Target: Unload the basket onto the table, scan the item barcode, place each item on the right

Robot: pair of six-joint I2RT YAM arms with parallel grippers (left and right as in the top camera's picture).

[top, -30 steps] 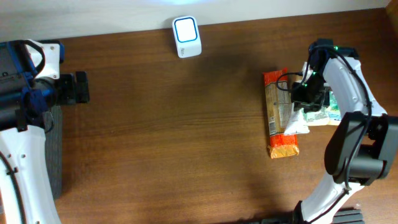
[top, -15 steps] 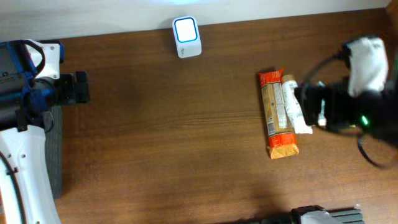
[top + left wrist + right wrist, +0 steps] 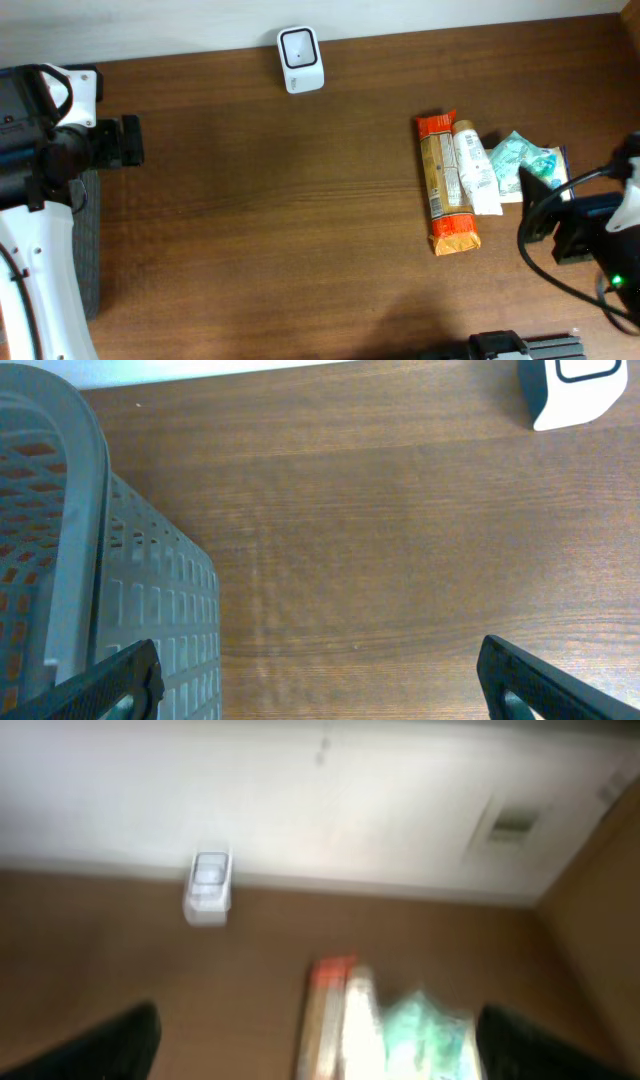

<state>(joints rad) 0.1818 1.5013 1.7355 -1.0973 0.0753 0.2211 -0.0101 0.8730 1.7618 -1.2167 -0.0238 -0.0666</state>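
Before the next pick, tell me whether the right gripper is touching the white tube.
Apart. The overhead view shows bare table between the open right gripper and the white tube.

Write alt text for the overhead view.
Four packaged items lie on the right of a wooden table: an orange-ended snack bar, a white tube, a teal packet and a white-and-blue packet partly under it. The right gripper hovers open and empty beside them; the white scanner stands at the far edge, and the left gripper is open at the left.
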